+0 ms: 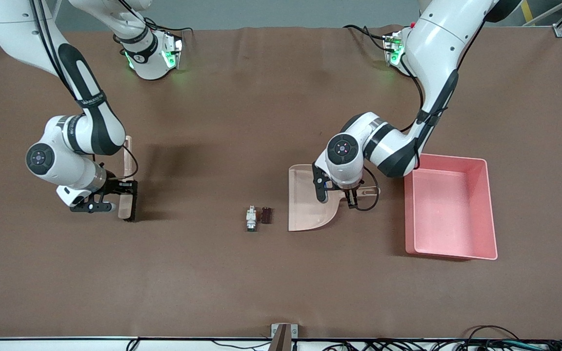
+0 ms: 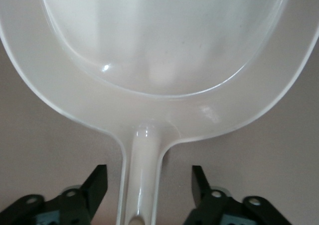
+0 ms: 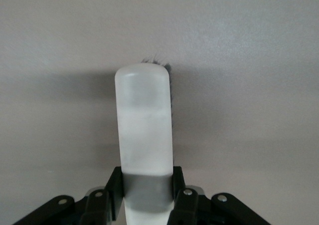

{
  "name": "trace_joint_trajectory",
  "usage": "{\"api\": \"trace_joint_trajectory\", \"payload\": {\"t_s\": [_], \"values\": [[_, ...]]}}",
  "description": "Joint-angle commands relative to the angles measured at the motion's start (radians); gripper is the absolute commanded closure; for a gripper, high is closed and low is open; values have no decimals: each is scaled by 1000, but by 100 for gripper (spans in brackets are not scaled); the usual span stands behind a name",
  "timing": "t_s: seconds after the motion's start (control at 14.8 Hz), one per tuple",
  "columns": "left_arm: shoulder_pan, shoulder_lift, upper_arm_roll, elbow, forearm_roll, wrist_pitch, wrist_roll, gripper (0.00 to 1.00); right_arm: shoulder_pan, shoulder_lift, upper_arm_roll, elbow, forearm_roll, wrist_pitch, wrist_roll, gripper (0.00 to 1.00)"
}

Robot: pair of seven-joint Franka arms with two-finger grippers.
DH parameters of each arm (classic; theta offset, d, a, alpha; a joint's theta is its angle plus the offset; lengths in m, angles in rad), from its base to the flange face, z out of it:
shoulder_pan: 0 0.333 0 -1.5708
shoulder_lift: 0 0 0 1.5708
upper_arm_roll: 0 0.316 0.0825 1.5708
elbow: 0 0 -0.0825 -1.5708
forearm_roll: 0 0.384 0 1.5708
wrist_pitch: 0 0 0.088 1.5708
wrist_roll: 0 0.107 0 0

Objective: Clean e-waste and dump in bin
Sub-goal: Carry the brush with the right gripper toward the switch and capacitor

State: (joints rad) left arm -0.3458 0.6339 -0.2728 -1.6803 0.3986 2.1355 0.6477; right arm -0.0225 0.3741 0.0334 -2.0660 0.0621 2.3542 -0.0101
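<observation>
Front view high, facing arms, whole table (image 1: 242,282). Wrist views close: dustpan (image 2: 159,60) handle between left fingers (image 2: 97,185); brush (image 3: 144,130) between right fingers (image 3: 113,187) (both also in front view)

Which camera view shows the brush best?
The front view: the whole brush shows there, beige back and dark bristles, in the right gripper, toward the right arm's end of the table. The right wrist view shows only its pale back with bristle tips. The left wrist view shows none of it.
</observation>
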Motion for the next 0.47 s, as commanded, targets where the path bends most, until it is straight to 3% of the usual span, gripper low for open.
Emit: {"api": "trace_joint_trajectory", "payload": {"t_s": [0.0, 0.27, 0.41], "values": [[-4, 13, -2, 1, 19, 37, 9, 34, 58, -8, 5, 18, 1, -23, 131, 98], [-1, 30, 0, 2, 65, 73, 9, 40, 121, -4, 8, 27, 13, 23, 246, 98], [-1, 30, 0, 1, 65, 75, 9, 46, 157, -1, 8, 26, 72, 75, 249, 98]]}}
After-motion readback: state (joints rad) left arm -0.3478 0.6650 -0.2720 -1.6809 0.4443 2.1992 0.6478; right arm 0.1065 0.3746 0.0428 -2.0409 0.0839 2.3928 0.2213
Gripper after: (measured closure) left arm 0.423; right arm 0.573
